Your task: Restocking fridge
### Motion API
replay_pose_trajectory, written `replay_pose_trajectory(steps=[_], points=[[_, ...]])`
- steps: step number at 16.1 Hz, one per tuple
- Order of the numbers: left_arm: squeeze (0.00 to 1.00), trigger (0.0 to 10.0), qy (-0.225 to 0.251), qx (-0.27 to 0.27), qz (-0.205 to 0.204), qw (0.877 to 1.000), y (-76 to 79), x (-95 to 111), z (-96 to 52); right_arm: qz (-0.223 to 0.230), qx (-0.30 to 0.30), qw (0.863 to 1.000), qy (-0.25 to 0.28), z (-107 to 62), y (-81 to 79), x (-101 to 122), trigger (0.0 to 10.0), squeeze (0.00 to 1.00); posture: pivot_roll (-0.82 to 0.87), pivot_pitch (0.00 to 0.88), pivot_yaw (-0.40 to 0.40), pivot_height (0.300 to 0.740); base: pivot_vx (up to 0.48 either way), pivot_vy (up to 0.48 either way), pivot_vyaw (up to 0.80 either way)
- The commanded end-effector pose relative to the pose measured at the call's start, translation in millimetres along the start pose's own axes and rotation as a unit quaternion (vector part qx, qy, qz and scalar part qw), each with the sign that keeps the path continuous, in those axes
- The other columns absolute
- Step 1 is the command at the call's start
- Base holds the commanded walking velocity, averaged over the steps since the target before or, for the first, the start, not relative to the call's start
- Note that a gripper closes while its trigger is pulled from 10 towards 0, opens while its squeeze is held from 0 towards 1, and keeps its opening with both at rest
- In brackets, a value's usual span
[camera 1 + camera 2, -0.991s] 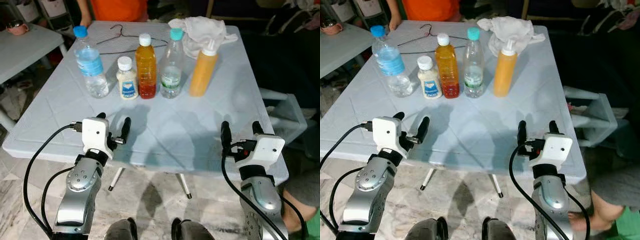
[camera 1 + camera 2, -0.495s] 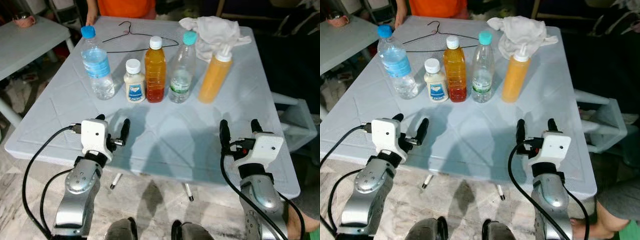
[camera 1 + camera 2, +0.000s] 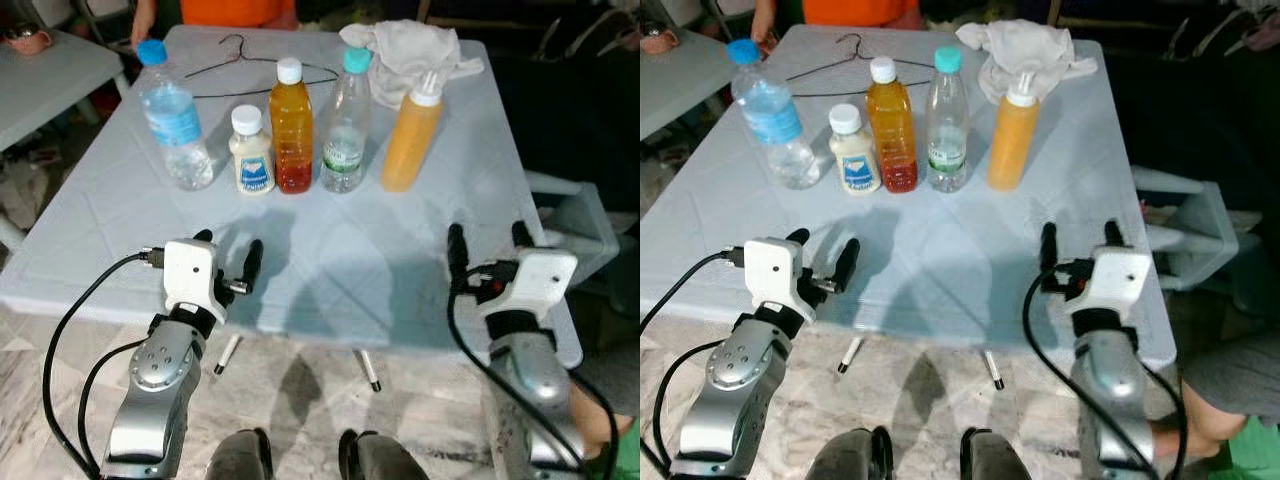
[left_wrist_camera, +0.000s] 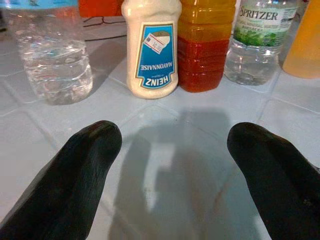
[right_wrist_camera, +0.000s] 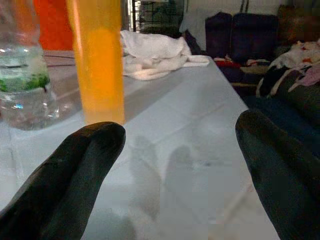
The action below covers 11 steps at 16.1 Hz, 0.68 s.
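five bottles in a row on the white table point(image 3: 420, 250), mayonnaise jar point(image 3: 251, 150) second from its left end, left gripper point(image 3: 228, 252) and right gripper point(image 3: 486, 247) spread wide, empty, over the table's near edge

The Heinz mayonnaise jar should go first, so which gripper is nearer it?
Left. The left gripper sits just short of the Heinz mayonnaise jar; the right gripper is far off to its right.
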State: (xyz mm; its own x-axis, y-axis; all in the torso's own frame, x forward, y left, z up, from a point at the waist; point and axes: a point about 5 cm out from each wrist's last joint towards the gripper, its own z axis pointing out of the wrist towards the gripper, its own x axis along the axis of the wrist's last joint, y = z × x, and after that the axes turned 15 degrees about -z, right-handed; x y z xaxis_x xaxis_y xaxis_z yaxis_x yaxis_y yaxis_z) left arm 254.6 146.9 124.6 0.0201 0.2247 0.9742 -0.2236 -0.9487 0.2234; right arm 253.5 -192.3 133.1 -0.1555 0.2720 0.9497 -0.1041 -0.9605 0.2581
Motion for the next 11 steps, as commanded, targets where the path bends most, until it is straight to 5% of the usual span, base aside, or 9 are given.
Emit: replay_pose_trajectory(steps=[1, 7, 11], points=[[0.0, 10.0, -0.005, 0.001, 0.005, 1.0, -1.9, 1, -3.4, -0.001, -0.007, 1.0, -0.007, 1.1, 5.3, -4, 10.0, 0.0, -0.01, 0.189, 0.017, 0.74, 0.0, 0.0, 0.0], [0.0, 10.0, -0.011, 0.007, 0.02, 1.0, -6.3, 7, -10.9, -0.03, 0.011, 0.999, 0.036, 34.1, 30.5, 11, 10.0, 0.0, 0.04, 0.226, 0.032, 0.74, 0.0, 0.0, 0.0], [0.0, 10.0, -0.017, 0.012, 0.032, 0.999, -10.6, 11, -15.0, -0.034, 0.068, 0.994, 0.082, 58.5, 30.8, 32, 10.0, 0.0, 0.07, 0.248, 0.054, 0.74, 0.0, 0.0, 0.0]])
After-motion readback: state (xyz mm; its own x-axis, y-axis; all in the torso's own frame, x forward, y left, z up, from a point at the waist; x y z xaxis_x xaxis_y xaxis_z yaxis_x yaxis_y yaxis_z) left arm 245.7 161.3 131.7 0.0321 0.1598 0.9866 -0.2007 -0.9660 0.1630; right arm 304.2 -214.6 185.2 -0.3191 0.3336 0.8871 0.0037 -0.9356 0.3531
